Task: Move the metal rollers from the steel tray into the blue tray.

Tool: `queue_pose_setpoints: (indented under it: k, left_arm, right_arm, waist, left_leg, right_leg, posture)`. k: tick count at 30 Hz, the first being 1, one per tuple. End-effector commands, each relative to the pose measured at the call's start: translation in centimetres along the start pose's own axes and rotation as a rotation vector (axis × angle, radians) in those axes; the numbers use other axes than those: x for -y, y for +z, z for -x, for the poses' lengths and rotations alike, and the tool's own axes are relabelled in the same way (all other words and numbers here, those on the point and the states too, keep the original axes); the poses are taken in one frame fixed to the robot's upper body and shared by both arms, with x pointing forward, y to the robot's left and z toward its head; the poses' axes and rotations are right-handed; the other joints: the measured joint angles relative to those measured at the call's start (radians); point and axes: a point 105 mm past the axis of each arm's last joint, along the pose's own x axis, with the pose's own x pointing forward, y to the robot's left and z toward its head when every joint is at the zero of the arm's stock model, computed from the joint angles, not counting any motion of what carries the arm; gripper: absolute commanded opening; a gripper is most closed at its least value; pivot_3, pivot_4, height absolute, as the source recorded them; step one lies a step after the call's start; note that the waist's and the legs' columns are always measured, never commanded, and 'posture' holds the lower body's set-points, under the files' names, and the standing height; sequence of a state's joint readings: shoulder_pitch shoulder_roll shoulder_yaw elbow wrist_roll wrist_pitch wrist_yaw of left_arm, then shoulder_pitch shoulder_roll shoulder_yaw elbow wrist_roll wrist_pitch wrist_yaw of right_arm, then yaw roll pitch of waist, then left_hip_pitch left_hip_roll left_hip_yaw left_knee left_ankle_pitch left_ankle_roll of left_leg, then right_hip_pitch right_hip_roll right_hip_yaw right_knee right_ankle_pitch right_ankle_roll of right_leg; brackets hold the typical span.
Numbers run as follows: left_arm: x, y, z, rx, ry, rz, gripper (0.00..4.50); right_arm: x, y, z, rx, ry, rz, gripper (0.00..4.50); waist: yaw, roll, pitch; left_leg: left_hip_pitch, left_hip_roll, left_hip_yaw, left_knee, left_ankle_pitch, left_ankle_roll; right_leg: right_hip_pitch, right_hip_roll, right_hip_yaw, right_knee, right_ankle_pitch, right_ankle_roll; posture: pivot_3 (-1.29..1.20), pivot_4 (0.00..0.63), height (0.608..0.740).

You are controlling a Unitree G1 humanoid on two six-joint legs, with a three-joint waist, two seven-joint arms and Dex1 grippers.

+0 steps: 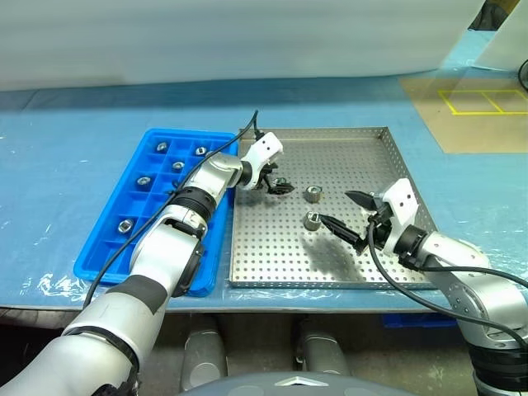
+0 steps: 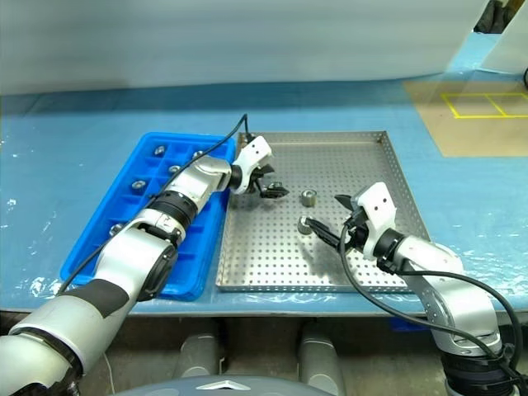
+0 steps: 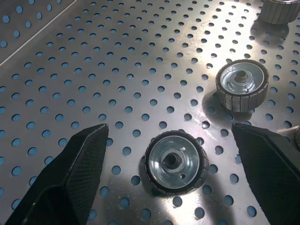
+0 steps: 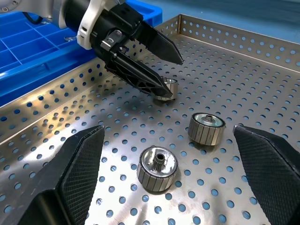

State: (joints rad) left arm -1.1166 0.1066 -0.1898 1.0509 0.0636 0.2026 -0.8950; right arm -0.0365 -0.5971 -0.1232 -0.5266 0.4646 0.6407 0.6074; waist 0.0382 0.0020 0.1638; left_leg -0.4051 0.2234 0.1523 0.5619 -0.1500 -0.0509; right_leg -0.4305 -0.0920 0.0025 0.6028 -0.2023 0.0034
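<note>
The steel tray (image 1: 330, 264) lies in the middle of the blue table, with the blue tray (image 1: 107, 256) right beside it on the left. Three metal rollers stand on the steel tray. My left gripper (image 1: 281, 186) is open, its fingers (image 3: 82, 154) on either side of one roller (image 3: 176, 161) with a gap on both sides. A second roller (image 1: 313, 194) stands just to the right of it. My right gripper (image 1: 334, 207) is open over the tray's right half, its lower fingertip close to the third roller (image 1: 313, 221). Several rollers (image 1: 143, 180) sit in the blue tray's compartments.
A white sheet (image 1: 206, 41) rises behind the table. At the back right lies a brown board (image 1: 470, 115) with yellow tape lines. The steel tray's raised rim (image 1: 235, 206) stands between the rollers and the blue tray. A black cable (image 1: 239, 136) arcs over my left wrist.
</note>
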Motion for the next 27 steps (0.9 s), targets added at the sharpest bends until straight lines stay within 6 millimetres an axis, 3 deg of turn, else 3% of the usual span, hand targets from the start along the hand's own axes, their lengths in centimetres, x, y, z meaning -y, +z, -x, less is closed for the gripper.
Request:
queue_pose_setpoints:
  k: [1,5,12,19,22,27]
  left_arm:
    - [0.3,0.2,0.1,0.0,-0.023,-0.031,4.32]
    - [0.9,-0.9,0.0,-0.033,-0.056,-0.045,3.21]
    - [0.1,0.0,0.0,0.013,0.005,-0.007,0.72]
    - [-0.3,0.4,0.4,0.04,0.027,0.024,0.72]
    - [-0.3,0.4,0.5,0.041,0.022,0.013,1.32]
    - [0.0,1.5,0.6,0.069,0.013,0.0,3.04]
  right_arm:
    - [-0.1,1.2,0.0,0.042,0.007,0.034,4.5]
    - [-0.1,1.2,0.0,0.043,0.007,0.036,4.5]
    - [0.0,1.0,0.0,0.04,0.006,0.034,4.5]
    - [-0.2,0.8,-0.3,0.035,0.015,0.035,4.5]
    - [-0.1,0.7,-0.4,0.034,0.019,0.036,4.5]
    - [-0.2,0.5,-0.4,0.025,0.024,0.038,4.5]
  waist:
    - [0.0,0.0,0.0]
    - [0.0,0.0,0.0]
    - [0.0,0.0,0.0]
    - [0.0,0.0,0.0]
    - [0.001,0.0,0.0]
    - [0.001,0.0,0.0]
  left_leg:
    - [0.0,0.0,0.0,0.0,0.0,0.0]
    - [0.0,0.0,0.0,-0.001,0.0,0.0]
    - [0.0,0.0,0.0,-0.001,0.0,0.0]
    - [0.0,0.0,0.0,-0.001,0.0,0.0]
    - [-0.001,0.0,0.0,-0.001,0.0,0.0]
    - [-0.001,0.0,0.0,-0.001,0.0,0.0]
  right_leg:
    - [0.0,0.0,0.0,0.0,0.0,0.0]
    - [0.0,0.0,0.0,0.0,0.0,0.0]
    - [0.0,0.0,0.0,-0.001,0.0,0.0]
    - [0.0,0.0,0.0,-0.001,0.0,0.0]
    - [0.0,0.0,0.0,-0.001,0.0,0.0]
    - [0.0,0.0,0.0,-0.002,0.0,0.0]
  posture:
    - [-0.29,0.15,0.74]
    - [-0.29,0.15,0.74]
    - [-0.29,0.15,0.74]
    - [-0.28,0.15,0.74]
    - [-0.28,0.15,0.74]
    - [-0.27,0.15,0.74]
